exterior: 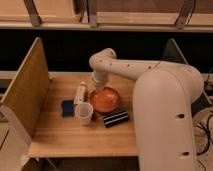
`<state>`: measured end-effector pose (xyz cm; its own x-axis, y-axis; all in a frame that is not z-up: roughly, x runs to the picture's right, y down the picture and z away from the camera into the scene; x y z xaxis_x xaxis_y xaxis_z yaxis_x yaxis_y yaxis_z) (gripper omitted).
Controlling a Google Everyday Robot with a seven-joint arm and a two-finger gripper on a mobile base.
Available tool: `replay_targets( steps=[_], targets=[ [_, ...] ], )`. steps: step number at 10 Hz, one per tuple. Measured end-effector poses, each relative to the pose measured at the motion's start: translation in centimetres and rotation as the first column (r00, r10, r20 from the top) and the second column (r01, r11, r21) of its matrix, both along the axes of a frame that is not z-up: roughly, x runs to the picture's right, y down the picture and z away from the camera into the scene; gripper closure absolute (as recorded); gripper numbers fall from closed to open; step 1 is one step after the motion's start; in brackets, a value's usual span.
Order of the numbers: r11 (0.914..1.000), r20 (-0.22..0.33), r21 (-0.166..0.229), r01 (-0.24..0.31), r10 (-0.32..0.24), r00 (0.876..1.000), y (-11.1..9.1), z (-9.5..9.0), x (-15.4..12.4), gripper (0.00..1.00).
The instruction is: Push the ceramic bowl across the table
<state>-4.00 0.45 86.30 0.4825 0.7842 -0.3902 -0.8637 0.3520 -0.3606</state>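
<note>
Our tool (95, 90) hangs by the back-left edge of the ceramic bowl (105, 100), at the end of the white arm (125, 67). We cannot tell whether it is released or clenched, nor whether it already touches the rim. From the left, we see the tall angled side panel (24, 87), then bare planks of the worktop (60, 135). Next comes a small blue block (67, 107) and a slim white bottle (80, 93) just beside the tool. The white cup (84, 113) stands at the bowl's front-left, very near or touching it. The bowl sits about mid-worktop, upright and seemingly empty, with a black striped object (116, 118) close at its front-right. The robot's bulky body (170, 120) fills the right. We judge the bowl stiff, fairly heavy for its size and breakable, with a slick glaze. It wants no grasp, only a steady press low on its outer wall, so that it slides rather than tips. Contact high on the rim could slip off or rock it. A push from the back-left may drive it into the striped object, so we would watch that side.
</note>
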Motion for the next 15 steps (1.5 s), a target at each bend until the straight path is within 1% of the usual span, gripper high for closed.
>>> replay_targets(
  steps=[1, 2, 4, 5, 7, 10, 11, 13, 15],
  targets=[
    [1.0000, -0.005, 0.002, 0.000, 0.000, 1.000, -0.1, 0.1, 0.3, 1.00],
    [1.0000, -0.002, 0.000, 0.000, 0.000, 1.000, 0.0, 0.1, 0.1, 1.00],
    [1.0000, 0.023, -0.002, 0.004, -0.004, 1.000, -0.1, 0.6, -0.8, 1.00],
    [0.9998, 0.050, -0.008, 0.016, -0.016, 0.999, 0.0, 1.3, -2.0, 1.00],
    [0.9989, 0.098, -0.029, 0.037, -0.034, 0.995, 0.4, 2.3, -4.0, 1.00],
    [0.9969, 0.146, -0.060, 0.051, -0.042, 0.988, 0.8, 3.6, -5.2, 1.00],
    [0.9959, 0.165, -0.074, 0.052, -0.039, 0.986, 1.2, 4.0, -5.8, 1.00],
    [0.9944, 0.208, -0.099, 0.036, -0.015, 0.978, 1.9, 4.9, -6.7, 1.00],
    [0.9915, 0.241, -0.121, 0.048, -0.017, 0.970, 2.7, 5.6, -7.4, 1.00]
  ],
)
